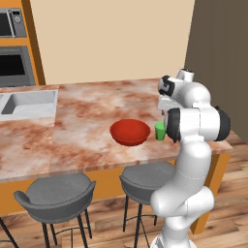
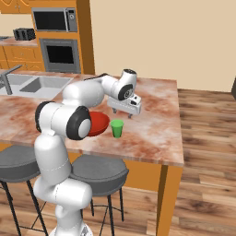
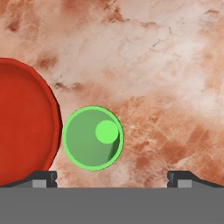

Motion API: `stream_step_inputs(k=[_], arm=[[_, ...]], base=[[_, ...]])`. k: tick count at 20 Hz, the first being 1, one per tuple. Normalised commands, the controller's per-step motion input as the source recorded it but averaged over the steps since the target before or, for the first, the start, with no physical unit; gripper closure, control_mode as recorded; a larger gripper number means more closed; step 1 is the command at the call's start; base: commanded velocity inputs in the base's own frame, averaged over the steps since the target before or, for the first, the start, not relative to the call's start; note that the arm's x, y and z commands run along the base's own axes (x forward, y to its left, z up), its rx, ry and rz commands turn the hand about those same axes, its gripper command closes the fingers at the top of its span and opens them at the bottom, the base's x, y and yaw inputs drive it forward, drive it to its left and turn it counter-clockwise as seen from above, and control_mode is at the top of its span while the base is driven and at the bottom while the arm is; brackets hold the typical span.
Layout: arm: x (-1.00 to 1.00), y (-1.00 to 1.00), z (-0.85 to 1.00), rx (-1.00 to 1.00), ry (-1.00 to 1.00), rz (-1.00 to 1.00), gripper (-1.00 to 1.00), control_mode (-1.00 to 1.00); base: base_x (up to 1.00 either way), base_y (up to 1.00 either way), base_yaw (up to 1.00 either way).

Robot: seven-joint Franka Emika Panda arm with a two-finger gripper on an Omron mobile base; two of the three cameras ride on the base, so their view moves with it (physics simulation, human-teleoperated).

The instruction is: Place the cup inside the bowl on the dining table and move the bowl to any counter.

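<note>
The green cup (image 2: 117, 128) stands upright on the dining table (image 2: 152, 124), just right of the red bowl (image 2: 99, 123) and a small gap away from it. From the left base view the bowl (image 1: 130, 131) is fully visible, while the cup (image 1: 159, 131) is partly hidden behind my arm. My gripper (image 2: 123, 114) hangs open a little above the table, pointing down, slightly beyond the cup. In the hand view I look straight down into the empty cup (image 3: 92, 138), with the bowl's rim (image 3: 26, 127) at the left. Nothing is between the fingertips (image 3: 43, 178) of my gripper (image 3: 112, 179).
A grey sink (image 1: 29, 102) is set into the table's far left end, with a faucet (image 2: 9, 76). Grey stools (image 1: 60, 193) (image 1: 145, 179) stand along the near edge. Oven and microwave (image 2: 53, 20) are in the orange wall behind. The table's right edge drops to wooden floor (image 2: 207, 138).
</note>
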Motion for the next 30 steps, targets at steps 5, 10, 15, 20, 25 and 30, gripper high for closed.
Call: stream_step_inputs(k=[5, 10, 15, 20, 25, 30], arm=[[0.00, 0.00, -0.14, 0.01, 0.00, 0.00, -1.00, -1.00], [0.00, 0.00, -0.12, 0.00, 0.00, 0.00, -1.00, -1.00], [0.00, 0.00, -0.13, 0.00, 0.00, 0.00, -1.00, -1.00], [0.00, 0.00, -0.10, 0.00, 0.00, 0.00, -1.00, -1.00], [0.00, 0.00, -0.13, 0.00, 0.00, 0.00, -1.00, -1.00], [0.00, 0.00, -0.17, 0.00, 0.00, 0.00, -1.00, -1.00]], base=[[0.00, 0.00, 0.00], [0.00, 0.00, 0.00], [0.00, 0.00, 0.00], [0.00, 0.00, 0.00], [0.00, 0.00, 0.00], [0.00, 0.00, 0.00]])
